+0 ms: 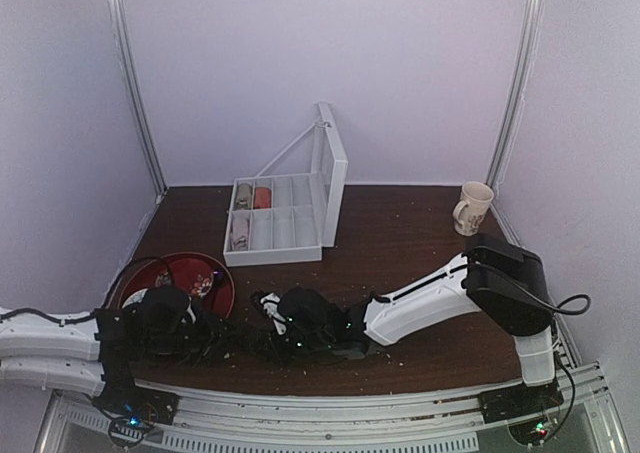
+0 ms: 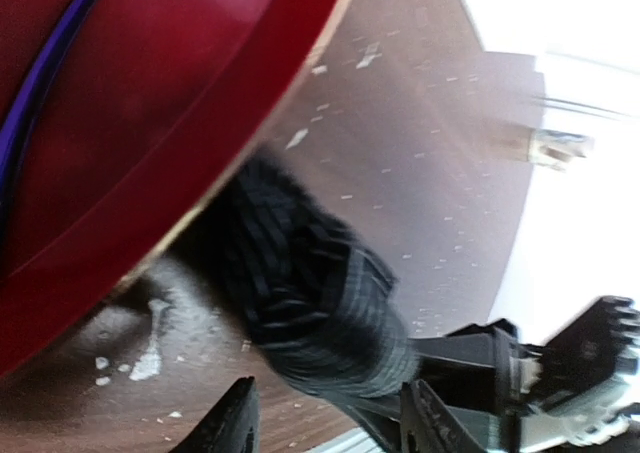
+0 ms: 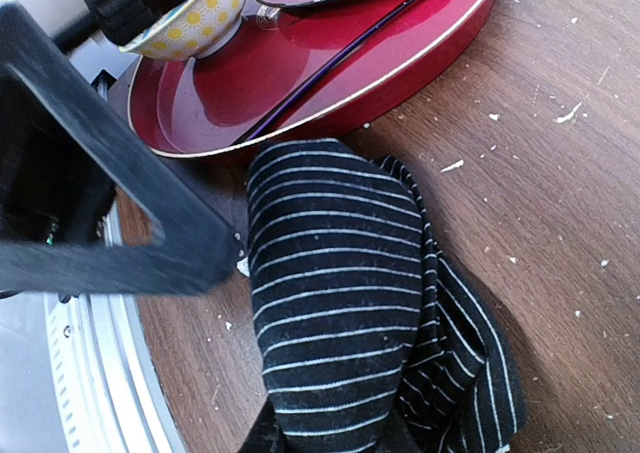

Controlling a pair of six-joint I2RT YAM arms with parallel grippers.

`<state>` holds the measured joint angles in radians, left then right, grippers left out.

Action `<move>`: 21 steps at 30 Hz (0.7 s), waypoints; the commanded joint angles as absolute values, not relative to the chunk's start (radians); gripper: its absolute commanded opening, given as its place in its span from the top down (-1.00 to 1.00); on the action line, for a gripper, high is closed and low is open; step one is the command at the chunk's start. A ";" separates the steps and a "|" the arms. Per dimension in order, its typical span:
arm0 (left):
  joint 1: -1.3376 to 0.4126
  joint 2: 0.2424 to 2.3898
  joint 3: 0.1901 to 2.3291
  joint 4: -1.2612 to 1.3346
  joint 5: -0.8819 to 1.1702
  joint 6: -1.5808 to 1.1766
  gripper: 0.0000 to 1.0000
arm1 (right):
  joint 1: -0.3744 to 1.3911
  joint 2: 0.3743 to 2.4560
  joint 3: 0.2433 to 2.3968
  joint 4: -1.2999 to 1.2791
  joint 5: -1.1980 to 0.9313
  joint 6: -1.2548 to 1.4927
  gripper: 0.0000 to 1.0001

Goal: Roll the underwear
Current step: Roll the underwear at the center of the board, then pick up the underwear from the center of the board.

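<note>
The pinstriped underwear (image 3: 340, 303) lies bunched, perhaps half-rolled, by the tray (image 3: 430, 68)

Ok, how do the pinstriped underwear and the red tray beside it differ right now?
The black pinstriped fabric underwear is soft and bunched in folds; the glossy round red tray is hard and flat. The underwear lies on the dark wooden table; the tray carries a yellow-dotted bowl. Both sit near the table's front-left.
</note>
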<state>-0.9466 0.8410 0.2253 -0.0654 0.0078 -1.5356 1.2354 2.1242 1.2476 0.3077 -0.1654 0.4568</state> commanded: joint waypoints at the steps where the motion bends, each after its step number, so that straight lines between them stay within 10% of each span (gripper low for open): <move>1: -0.951 0.783 0.269 -0.109 -0.037 -1.536 -0.47 | 1.247 2.174 1.182 0.082 -0.154 0.464 1.00; 21: -0.970 1.056 0.241 0.148 -0.013 -1.618 -0.57 | 1.264 2.175 1.191 0.074 -0.130 0.455 1.00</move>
